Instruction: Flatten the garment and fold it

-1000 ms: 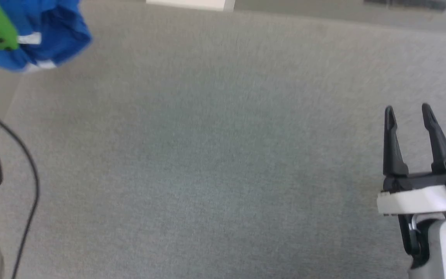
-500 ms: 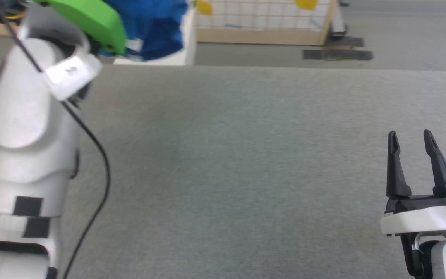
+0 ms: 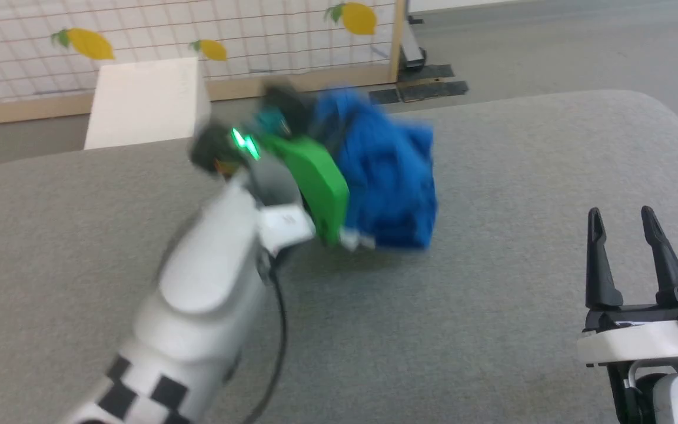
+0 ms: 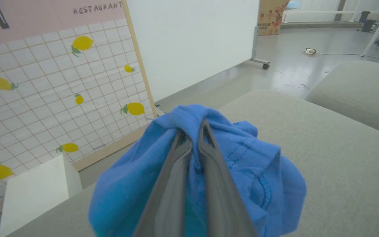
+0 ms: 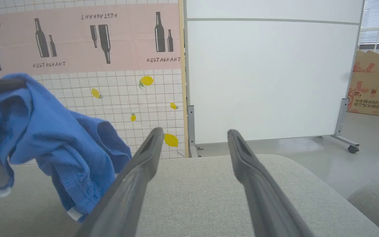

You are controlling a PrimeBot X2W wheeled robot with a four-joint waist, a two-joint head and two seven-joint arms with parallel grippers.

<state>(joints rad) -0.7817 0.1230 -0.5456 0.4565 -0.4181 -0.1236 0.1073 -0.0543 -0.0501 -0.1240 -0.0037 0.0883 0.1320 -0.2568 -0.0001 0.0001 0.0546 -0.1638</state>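
While the left gripper (image 4: 193, 131) is pinching a fold of the garment (image 4: 242, 171) between its closed fingers, the blue fabric is hanging from it in a crumpled bundle over the far middle part of the grey padded surface (image 3: 492, 330). Seen from the head, the garment is showing blurred just beside the arm's green wrist housing (image 3: 315, 182), and whether its lower edge is touching the surface cannot be told. White trim is showing at its lowest hems in the right wrist view. The right gripper (image 3: 620, 215) is hovering high at the right, well apart from the garment, its two fingers spread and holding nothing. Behind the surface, a white box (image 3: 145, 100) is standing before a tiled panel printed with lemons (image 3: 139, 35).
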